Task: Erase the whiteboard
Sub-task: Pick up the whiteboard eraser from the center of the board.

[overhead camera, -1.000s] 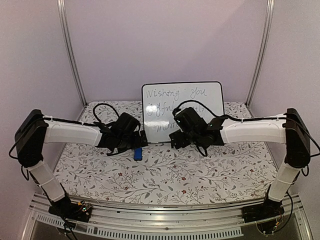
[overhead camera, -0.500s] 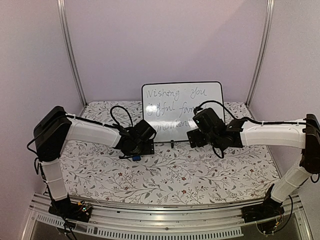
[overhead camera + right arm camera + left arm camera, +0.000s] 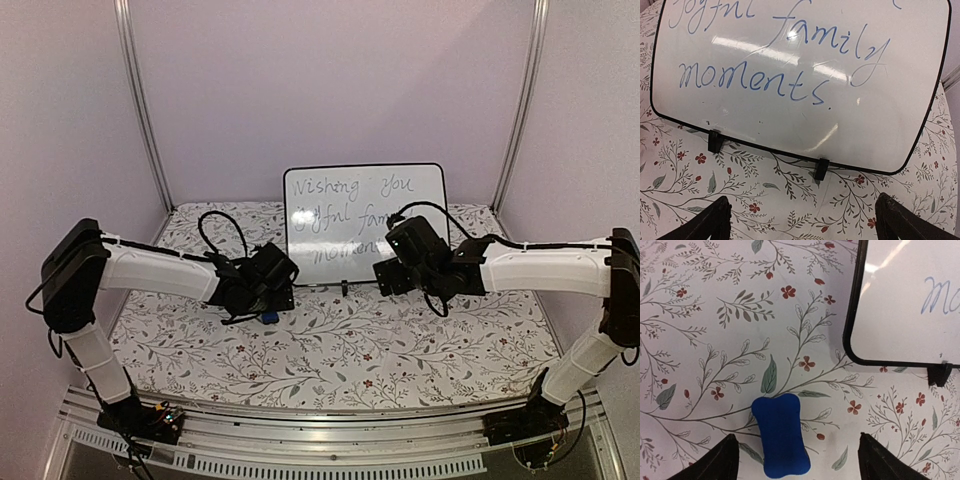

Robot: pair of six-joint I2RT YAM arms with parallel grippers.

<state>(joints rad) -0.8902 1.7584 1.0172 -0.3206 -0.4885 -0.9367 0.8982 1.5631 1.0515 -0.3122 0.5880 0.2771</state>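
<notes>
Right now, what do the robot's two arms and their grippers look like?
The left arm and right arm match: white tubular shells, black joint housings and black wrists, with loose black cables looping over each wrist. The left gripper and right gripper each end in two dark, wedge-shaped fingers.

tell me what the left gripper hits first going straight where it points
Probably the blue eraser, lying on the floral tablecloth between the left gripper's open fingers; depth is unclear.
</notes>
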